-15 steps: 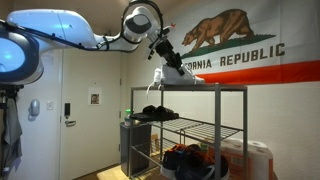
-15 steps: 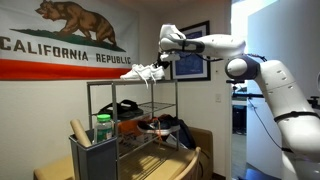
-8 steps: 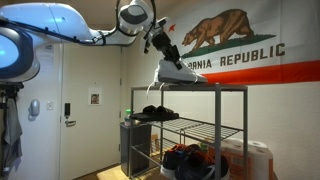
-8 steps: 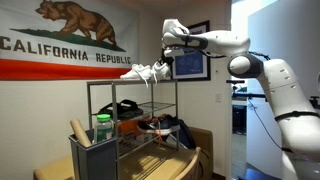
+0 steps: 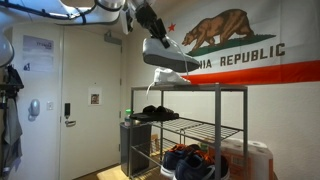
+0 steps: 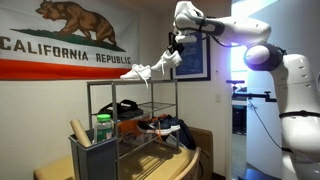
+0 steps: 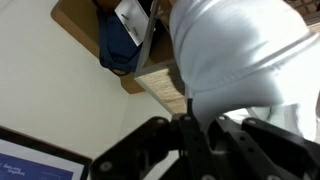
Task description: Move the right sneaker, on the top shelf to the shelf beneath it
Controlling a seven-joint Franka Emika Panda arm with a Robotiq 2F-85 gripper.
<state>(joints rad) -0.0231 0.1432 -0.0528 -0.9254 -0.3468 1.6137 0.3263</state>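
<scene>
Jaws are clamped on the right sneaker [image 5: 170,55], up above the top shelf [image 5: 215,88]; long axis slants, toe end lower.

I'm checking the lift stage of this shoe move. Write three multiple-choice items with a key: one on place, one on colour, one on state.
1. Where is the right sneaker?
A. On the floor
B. In the air above the top shelf
C. On the lowest tier

2. What colour is it?
A. White
B. Red
C. Black

3. What state is the claw in?
A. Open and empty
B. Shut on the right sneaker
C. Out of view

Key:
1 B: both exterior views show it raised off that shelf.
2 A: its upper looks white.
3 B: the sneaker hangs from the claw.
</scene>
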